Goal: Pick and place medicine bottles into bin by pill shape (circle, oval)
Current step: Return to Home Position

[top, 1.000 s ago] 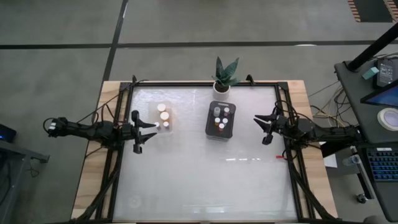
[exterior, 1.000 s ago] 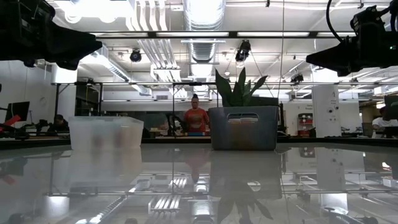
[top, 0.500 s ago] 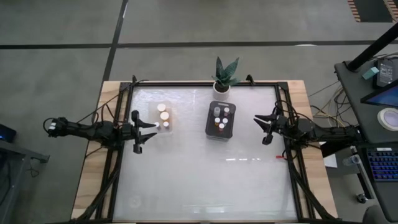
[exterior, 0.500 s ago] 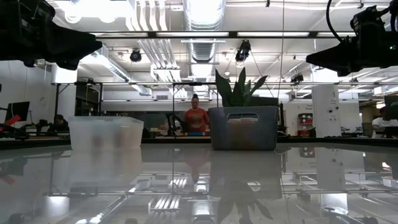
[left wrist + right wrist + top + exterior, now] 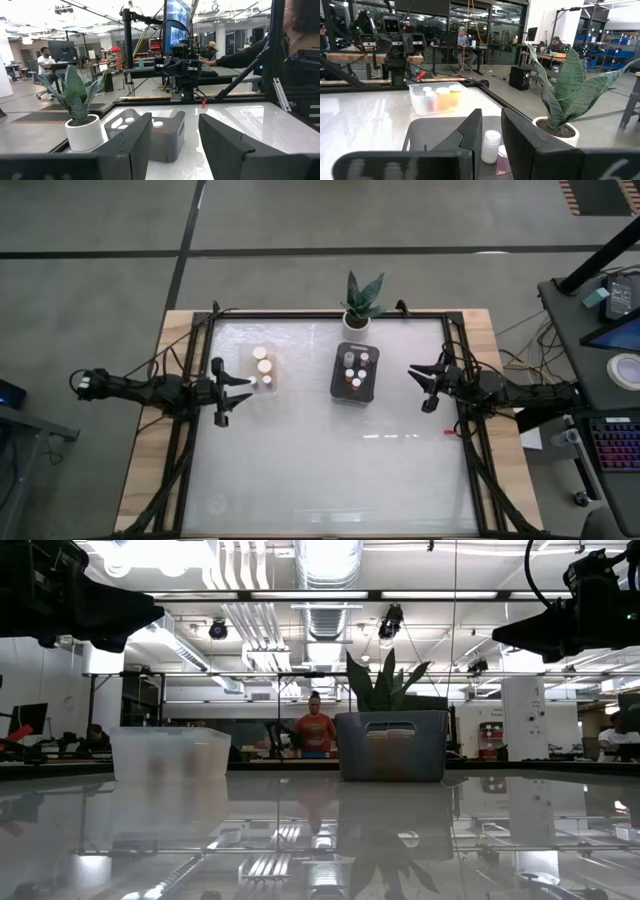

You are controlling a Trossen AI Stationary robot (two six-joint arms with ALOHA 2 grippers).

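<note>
White bench (image 5: 330, 470), lower frame, showing nothing loose. Mid-frame, left gripper (image 5: 238, 388) at left and right gripper (image 5: 420, 386) at right, each hanging with fingers apart, gripping nothing. Between them, slightly higher, bottles (image 5: 265, 366) upright in clear bin (image 5: 249, 358), left of centre; more in dark bin (image 5: 336, 377), centre. Plant (image 5: 362, 300) at upper centre. Sorting apparently finished, judging by the bench; only arm parking left.

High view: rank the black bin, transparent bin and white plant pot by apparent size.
1. black bin and transparent bin: too alike to rank, the clear one's edges being faint.
2. white plant pot: clearly smallest.
</note>
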